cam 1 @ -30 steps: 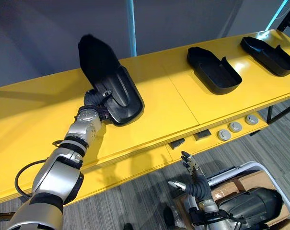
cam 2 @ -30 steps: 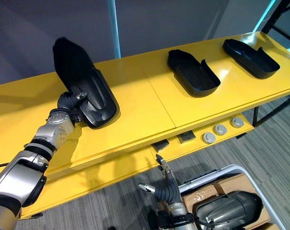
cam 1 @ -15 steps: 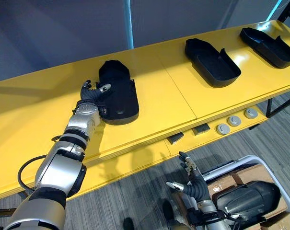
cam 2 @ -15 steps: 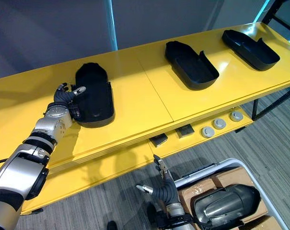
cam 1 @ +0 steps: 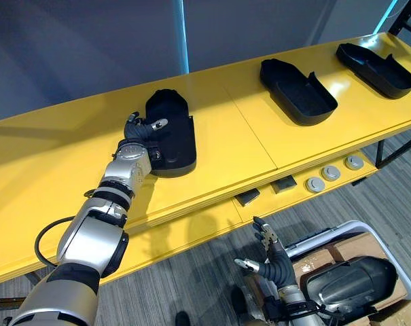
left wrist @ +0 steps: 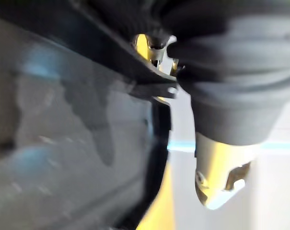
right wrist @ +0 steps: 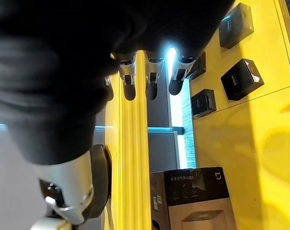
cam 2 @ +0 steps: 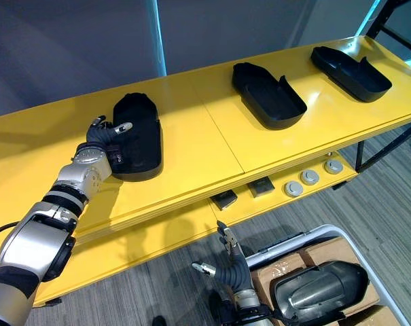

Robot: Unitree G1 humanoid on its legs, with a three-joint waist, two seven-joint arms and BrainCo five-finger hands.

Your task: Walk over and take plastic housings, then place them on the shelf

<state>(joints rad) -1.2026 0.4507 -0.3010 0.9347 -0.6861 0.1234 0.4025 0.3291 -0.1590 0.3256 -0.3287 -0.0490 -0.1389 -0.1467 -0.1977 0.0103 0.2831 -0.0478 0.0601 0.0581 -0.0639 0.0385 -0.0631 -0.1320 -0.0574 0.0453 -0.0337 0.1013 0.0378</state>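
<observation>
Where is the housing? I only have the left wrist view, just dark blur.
Observer: The housing lies flat on the shelf; the left hand is at its left side, fingers relaxed.
Operator: Others up there?
Observer: Yes, two more housings, further right on the shelf.
Operator: Right hand?
Observer: The right hand is open, low below the shelf, beside a box with another housing in it.

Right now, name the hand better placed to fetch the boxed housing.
Right. The right hand hangs open beside the box holding that housing; the left hand is up on the shelf, at the placed housing.
</observation>
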